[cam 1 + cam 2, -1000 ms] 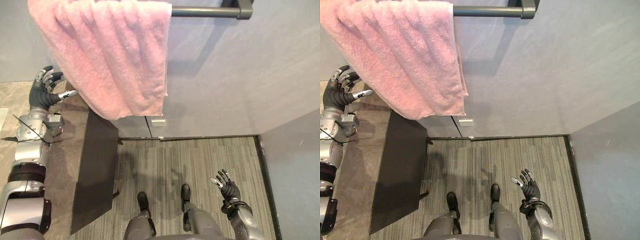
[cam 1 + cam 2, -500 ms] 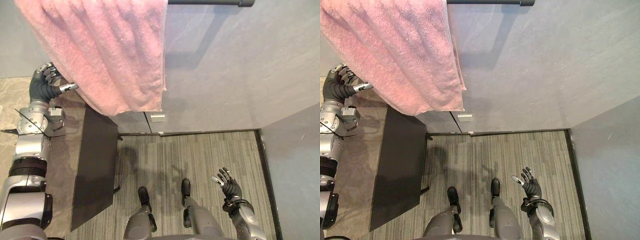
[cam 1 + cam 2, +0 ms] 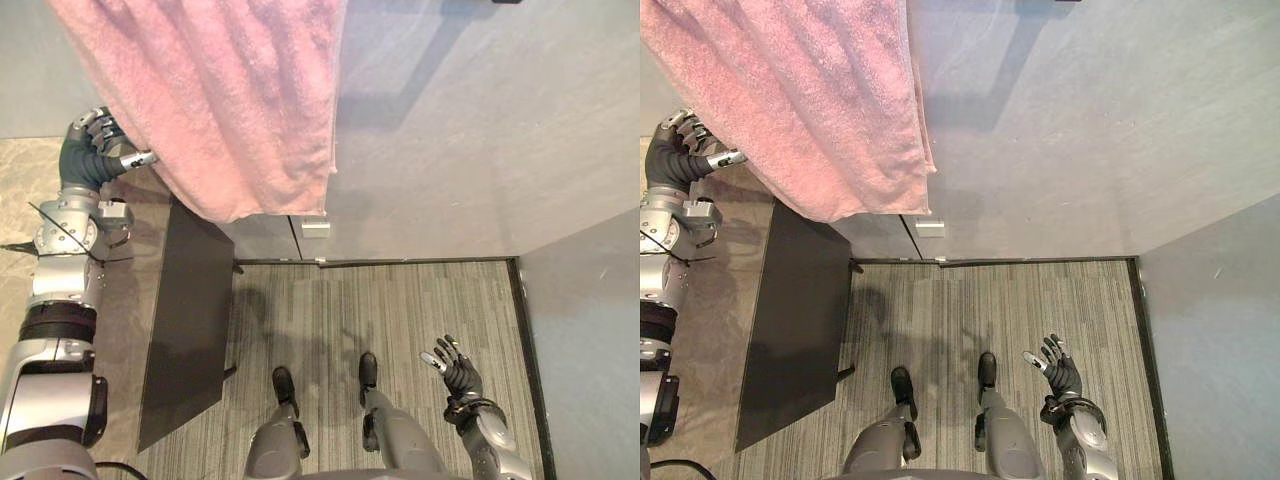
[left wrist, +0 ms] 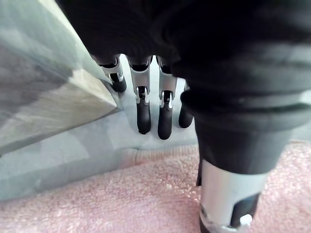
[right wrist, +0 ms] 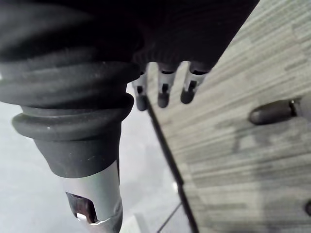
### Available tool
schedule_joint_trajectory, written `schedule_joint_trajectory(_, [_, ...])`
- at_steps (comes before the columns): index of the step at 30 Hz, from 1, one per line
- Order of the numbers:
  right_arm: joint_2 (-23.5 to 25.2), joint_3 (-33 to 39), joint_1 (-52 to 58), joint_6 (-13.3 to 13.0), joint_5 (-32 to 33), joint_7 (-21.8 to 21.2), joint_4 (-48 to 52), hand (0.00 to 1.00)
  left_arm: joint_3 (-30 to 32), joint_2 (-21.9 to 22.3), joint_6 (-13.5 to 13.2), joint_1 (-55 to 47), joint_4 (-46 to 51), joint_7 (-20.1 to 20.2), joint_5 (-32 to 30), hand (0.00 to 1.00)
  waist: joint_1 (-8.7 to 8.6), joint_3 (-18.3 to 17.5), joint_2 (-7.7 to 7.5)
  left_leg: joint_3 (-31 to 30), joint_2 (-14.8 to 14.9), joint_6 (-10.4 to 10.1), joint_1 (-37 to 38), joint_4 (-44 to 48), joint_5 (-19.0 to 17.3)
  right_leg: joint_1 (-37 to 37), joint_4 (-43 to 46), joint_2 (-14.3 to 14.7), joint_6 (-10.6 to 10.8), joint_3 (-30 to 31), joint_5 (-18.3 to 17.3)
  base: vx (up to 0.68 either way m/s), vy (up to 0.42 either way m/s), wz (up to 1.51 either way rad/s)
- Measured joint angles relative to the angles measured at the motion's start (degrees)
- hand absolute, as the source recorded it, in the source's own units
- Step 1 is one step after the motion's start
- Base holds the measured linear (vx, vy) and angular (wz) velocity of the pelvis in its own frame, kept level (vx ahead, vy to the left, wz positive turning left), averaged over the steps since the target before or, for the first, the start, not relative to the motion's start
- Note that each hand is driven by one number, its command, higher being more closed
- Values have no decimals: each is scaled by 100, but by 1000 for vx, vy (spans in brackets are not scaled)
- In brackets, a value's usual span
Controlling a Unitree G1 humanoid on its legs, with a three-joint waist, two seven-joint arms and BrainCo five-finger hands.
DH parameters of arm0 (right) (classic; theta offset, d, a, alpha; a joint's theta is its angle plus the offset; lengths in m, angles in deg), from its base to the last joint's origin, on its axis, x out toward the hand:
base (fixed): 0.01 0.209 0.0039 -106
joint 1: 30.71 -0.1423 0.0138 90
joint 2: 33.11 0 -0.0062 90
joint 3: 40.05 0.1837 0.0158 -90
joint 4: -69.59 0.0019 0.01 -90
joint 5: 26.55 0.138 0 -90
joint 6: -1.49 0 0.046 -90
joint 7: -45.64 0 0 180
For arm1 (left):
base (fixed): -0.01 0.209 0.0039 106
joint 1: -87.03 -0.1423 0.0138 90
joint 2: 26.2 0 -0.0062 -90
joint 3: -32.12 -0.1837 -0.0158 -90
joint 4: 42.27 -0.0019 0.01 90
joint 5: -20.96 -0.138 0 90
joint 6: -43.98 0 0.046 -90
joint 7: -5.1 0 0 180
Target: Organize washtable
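Towel [image 3: 225,90]: one, pink, hanging down the grey wall [image 3: 480,130], its lower hem clear of the counter [image 3: 125,300].

Left hand [image 3: 85,165]: raised at the towel's near edge. Fingers [image 4: 144,114] lie side by side, loosely straight, holding nothing. The thumb [image 4: 228,194] stands apart from them and reaches toward the cloth. From the eye views the thumb tip meets the towel's edge; whether it presses the cloth cannot be told.

Left wrist view, added detail: the towel's pile runs beside the thumb and just short of the fingertips, and the dark tips point at bare wall past the hem. No cloth lies between thumb and fingers.

Right hand [image 3: 458,375]: low, well apart from the towel, over the striped floor [image 3: 400,310]. Fingers [image 5: 163,94] are spread and relaxed, holding nothing and touching nothing. Its wrist view shows floor and wall base beyond the fingertips.

Count: one towel, two hands, one counter with one dark side panel [image 3: 190,330], and one small white plate [image 3: 315,228] on the wall.

Positions from the fingers: the counter lies below the left fingers, with the panel dropping from its edge toward the floor. The plate sits below the towel's far corner, well away from either hand.

Eye views, added detail: the towel's lower part, with the hem slanting lower away from the left fingers
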Motion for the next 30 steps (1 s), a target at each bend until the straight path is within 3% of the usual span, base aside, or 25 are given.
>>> schedule_joint_trajectory(8, [63,-12,-60,0,-1,-2,1,0,-55,-75,79,135,0,0,3,0,13,62,-73,57,-1,0,-9,-5,24,-5,-67,-13,-2,38,79,0,2,-2])
schedule_joint_trajectory(20, [119,-226,-111,5,-17,-105,0,0,-621,-373,192,342,20,27,68,0,13,59,-106,152,-106,26,-85,-12,49,-76,-153,-150,86,108,203,3,20,-2])
schedule_joint_trajectory(29, [119,-228,-110,16,-118,-112,0,0,-807,-515,207,354,157,260,117,0,-8,50,-146,178,-163,58,-106,-16,73,-90,-194,-202,123,134,265,1,2,0])
schedule_joint_trajectory(30, [119,-228,-110,16,-118,-112,-1,0,-861,-538,208,354,198,270,117,100,-9,50,-148,177,-171,74,-107,-16,85,-91,-194,-210,129,136,269,0,0,0])
